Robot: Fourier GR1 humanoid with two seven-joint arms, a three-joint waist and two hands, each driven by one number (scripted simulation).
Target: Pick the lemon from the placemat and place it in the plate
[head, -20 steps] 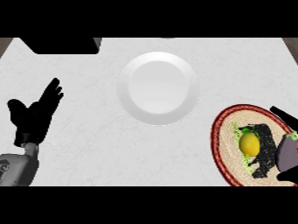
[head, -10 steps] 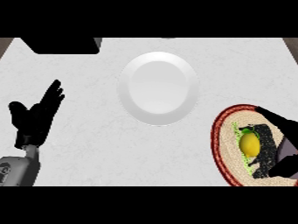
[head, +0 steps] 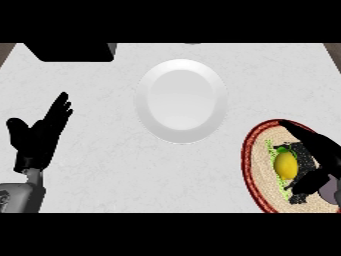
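At the left edge, the left robot hand (head: 38, 135) rests open, black fingers straight and pointing up, above a pale, marbled bench (head: 99, 165). In the middle lies a smooth, glossy white plate (head: 181, 101), bare. At right, a round woven placemat (head: 260, 170) with a red rim carries the yellow oval lemon (head: 285, 164). The right robot hand (head: 322, 161) reaches toward the lemon's right side.

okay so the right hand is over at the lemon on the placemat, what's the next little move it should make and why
Probably curl the right hand round the lemon. The hand arches over and beside the lemon, which still lies on the placemat, and I cannot tell that it is gripped. The plate holds nothing, so lifting comes after.
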